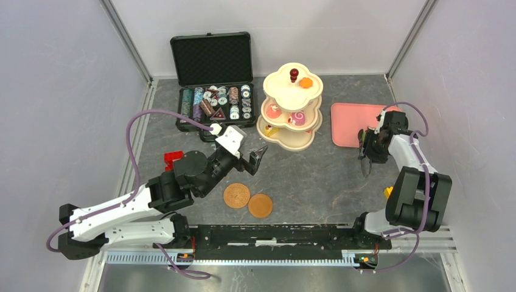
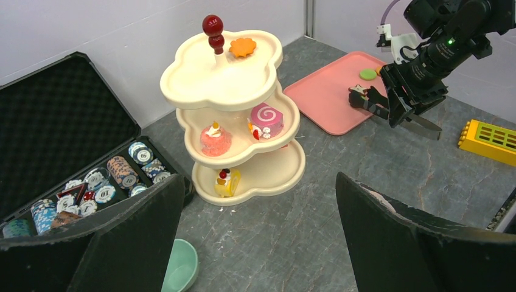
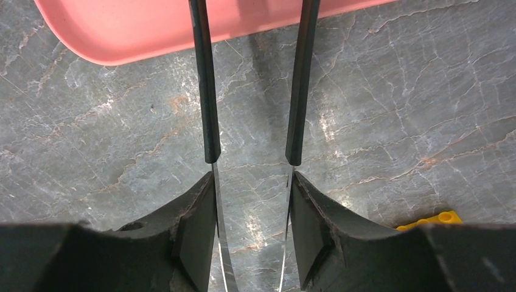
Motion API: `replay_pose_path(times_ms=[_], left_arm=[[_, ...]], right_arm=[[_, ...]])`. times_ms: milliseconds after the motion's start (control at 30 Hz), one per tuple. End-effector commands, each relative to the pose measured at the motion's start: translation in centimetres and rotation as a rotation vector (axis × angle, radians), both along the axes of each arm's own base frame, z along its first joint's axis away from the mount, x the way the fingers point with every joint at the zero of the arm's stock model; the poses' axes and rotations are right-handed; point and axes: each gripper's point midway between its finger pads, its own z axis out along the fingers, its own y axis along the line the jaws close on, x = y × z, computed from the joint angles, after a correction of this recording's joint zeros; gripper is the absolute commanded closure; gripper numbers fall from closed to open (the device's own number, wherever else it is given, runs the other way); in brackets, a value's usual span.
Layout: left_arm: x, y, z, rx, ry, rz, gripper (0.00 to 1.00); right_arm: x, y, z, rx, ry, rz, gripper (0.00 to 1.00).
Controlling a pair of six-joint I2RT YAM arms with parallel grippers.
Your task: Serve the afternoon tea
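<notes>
The cream three-tier stand (image 1: 291, 106) with a red knob stands at the back centre. It carries an orange pastry (image 1: 305, 82), a pink one (image 1: 274, 111), a swirl roll (image 1: 297, 118) and a yellow roll (image 2: 226, 181). Two brown saucers (image 1: 237, 195) (image 1: 260, 205) lie on the table in front. My left gripper (image 2: 258, 182) hangs open and empty before the stand, with the teal cup (image 2: 179, 267) just below its left finger. My right gripper (image 3: 252, 182) is part open, holding metal tongs (image 3: 207, 91). Their black tips reach the pink tray (image 1: 353, 125) by a dark pastry (image 2: 359, 96).
An open black case of poker chips (image 1: 216, 103) sits at the back left. A red toy car (image 1: 172, 159) lies beside the left arm. A yellow block (image 2: 490, 140) rests near the right arm's base. A green piece (image 2: 367, 74) lies on the tray. Walls close in on both sides.
</notes>
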Motion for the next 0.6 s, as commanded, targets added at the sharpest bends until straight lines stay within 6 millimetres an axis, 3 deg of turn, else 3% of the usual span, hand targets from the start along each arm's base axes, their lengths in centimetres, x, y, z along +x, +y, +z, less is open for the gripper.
replay_pose_path(times_ms=[0,200,567], left_arm=[[-0.10,-0.18,1.15,-0.057,-0.007,0.000,0.00],[-0.14,-0.11,1.29,-0.060,-0.010,-0.001,0.00],[-0.21,-0.03,1.36,-0.064,-0.010,-0.003,0.00]], right_arm=[[0.50,-0.33,-0.32,-0.012,-0.014,0.014,0.50],[1.36,-0.39,-0.30,-0.002,-0.020,0.008,0.50],[1.09,-0.29,-0.65,-0.024,0.006,0.029,0.48]])
